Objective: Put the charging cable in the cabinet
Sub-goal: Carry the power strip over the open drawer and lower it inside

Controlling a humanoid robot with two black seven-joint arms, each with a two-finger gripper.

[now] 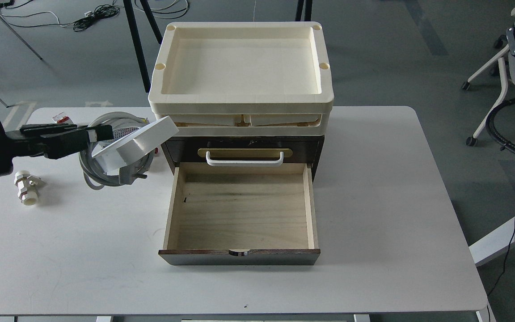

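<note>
My left gripper [99,133] comes in from the left and is shut on the charging cable [137,139], a flat white power strip with a coiled grey-white cord [101,172] hanging beneath it. It holds the strip tilted in the air, just left of the cabinet [242,147]. The cabinet's lower drawer [239,210] is pulled open, pale wood inside and empty. The upper drawer is shut, with a white handle [244,159] on a tan plate. My right gripper is out of view.
Cream plastic trays [242,71] are stacked on the cabinet. A white pipe fitting [26,187] lies on the table [396,201] at the left. A small breaker [62,118] shows behind my arm. Chairs stand off the right.
</note>
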